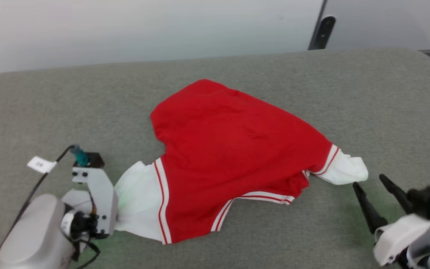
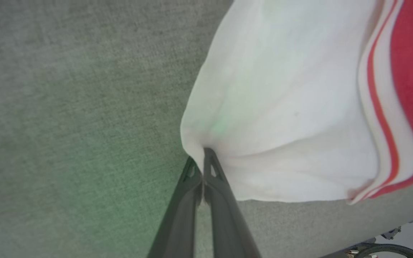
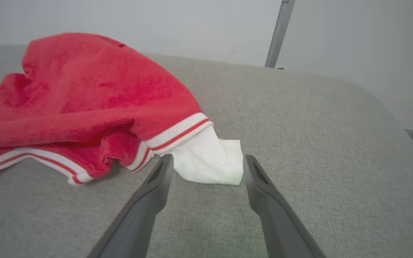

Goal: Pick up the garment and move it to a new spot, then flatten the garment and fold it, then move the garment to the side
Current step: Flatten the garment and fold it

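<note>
The grey counter (image 1: 312,82) carries the garment (image 1: 230,149), which lies rumpled near its middle, a plain red face up and 2 white sleeves pointing out toward the robot's sides. It looks only half spread, so I judge the flattening step is in hand, with each arm taking 1 sleeve to draw the cloth taut. The left sleeve (image 2: 281,107) is caught at its edge by the left gripper (image 2: 203,154), jaws pressed together on a pinch of white cloth. The left wrist view shows that bite, which the gripper's body covers in the head view. The right gripper (image 1: 368,180) sits just short of the right sleeve (image 3: 210,165), jaws spread and holding nothing. Its wrist view shows the cuff folded over and the red body humped up, which the head view flattens.
</note>
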Motion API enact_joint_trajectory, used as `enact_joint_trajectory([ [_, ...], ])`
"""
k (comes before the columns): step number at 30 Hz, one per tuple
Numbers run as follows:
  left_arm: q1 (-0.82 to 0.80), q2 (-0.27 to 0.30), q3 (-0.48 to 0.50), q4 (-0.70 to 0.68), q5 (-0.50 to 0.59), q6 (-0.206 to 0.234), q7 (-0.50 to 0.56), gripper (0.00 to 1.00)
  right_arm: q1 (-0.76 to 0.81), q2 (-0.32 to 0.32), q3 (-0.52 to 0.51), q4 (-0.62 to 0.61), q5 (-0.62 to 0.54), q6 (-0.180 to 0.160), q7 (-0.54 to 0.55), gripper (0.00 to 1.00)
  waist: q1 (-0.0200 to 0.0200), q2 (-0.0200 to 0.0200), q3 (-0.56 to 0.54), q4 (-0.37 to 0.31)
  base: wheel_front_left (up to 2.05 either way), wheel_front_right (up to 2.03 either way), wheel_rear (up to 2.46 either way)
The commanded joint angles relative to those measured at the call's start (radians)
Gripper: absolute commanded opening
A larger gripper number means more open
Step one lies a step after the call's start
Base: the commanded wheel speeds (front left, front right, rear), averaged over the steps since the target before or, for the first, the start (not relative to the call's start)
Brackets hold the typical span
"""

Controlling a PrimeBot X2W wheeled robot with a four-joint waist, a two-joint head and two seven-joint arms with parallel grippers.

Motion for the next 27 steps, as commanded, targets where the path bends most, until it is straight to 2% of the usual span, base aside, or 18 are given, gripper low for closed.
enact_joint_trajectory([
  [1,-0.008,-0.03,-0.021,0.007,0.004,-0.01,-0.005,0.0,-0.048,-0.047,0.043,0.018,0.052,-0.001,0.063,1.0,0.0,-0.0001,0.01,0.025,0.0,0.0,0.0],
  [7,-0.051,-0.06,-0.053,0.001,0.002,-0.025,-0.02,0.0,-0.167,-0.177,0.158,0.086,0.2,-0.001,0.292,1.0,0.0,-0.0001,0.032,0.073,0.0,0.0,0.0],
  [12,-0.081,-0.071,-0.075,0.008,-0.002,-0.033,-0.037,0.0,-0.243,-0.237,0.228,0.116,0.323,-0.001,0.446,1.0,0.0,-0.0001,0.05,0.106,0.0,0.0,0.0],
  [20,-0.112,-0.069,-0.095,0.031,-0.016,-0.039,-0.075,0.0,-0.353,-0.266,0.319,0.206,0.371,-0.001,0.588,1.0,0.0,-0.0001,0.086,0.138,0.0,0.0,0.0],
  [25,-0.125,-0.067,-0.106,0.048,-0.022,-0.037,-0.086,0.0,-0.404,-0.24,0.355,0.277,0.383,-0.001,0.617,1.0,0.0,-0.0001,0.097,0.147,0.0,0.0,0.0],
  [26,-0.128,-0.067,-0.109,0.053,-0.025,-0.037,-0.09,0.0,-0.416,-0.235,0.36,0.298,0.381,-0.001,0.62,0.53,0.0,-0.0001,0.098,0.149,0.0,0.0,0.0],
  [27,-0.131,-0.069,-0.112,0.06,-0.03,-0.038,-0.09,0.0,-0.428,-0.226,0.364,0.315,0.387,-0.001,0.624,0.24,0.0,-0.0001,0.099,0.151,0.0,0.0,0.0],
])
